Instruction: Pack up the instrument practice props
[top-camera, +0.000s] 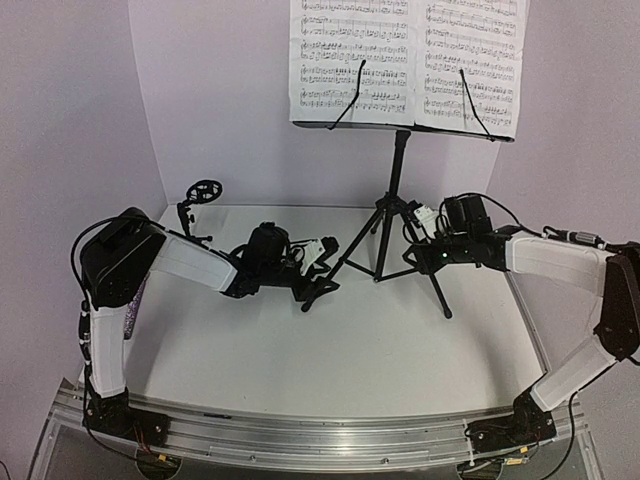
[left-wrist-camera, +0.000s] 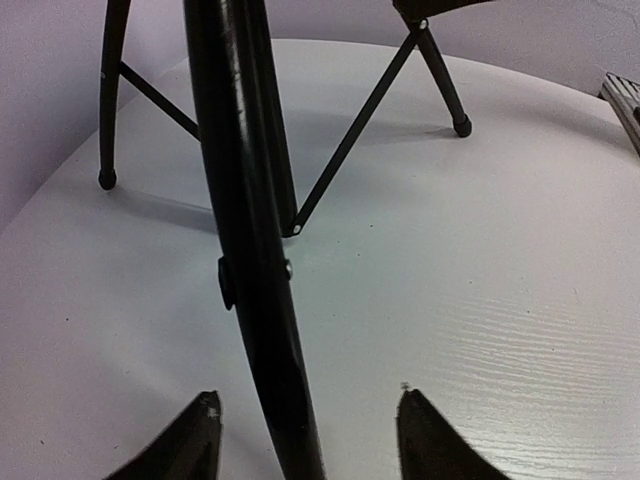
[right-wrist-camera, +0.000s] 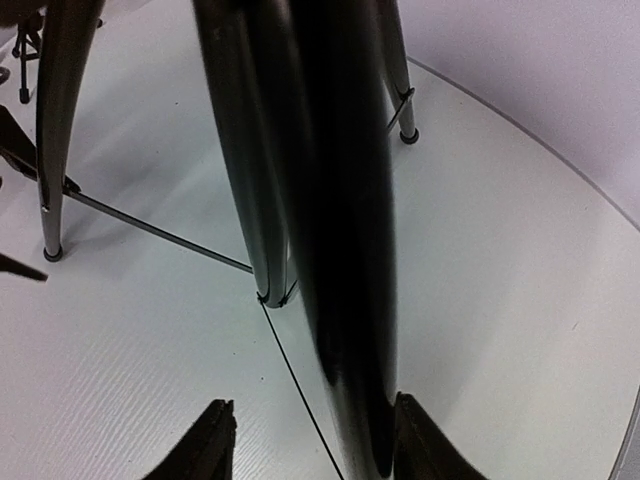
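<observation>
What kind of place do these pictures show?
Probably a robot lab bench: left arm and right arm on an aluminium rail, a white table backed by plain walls, a music stand holding sheet music as props.

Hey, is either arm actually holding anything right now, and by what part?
Nothing is gripped yet. The left gripper and the right gripper each straddle a lower leg of the music stand, jaws open, with a gap showing beside the leg.
</observation>
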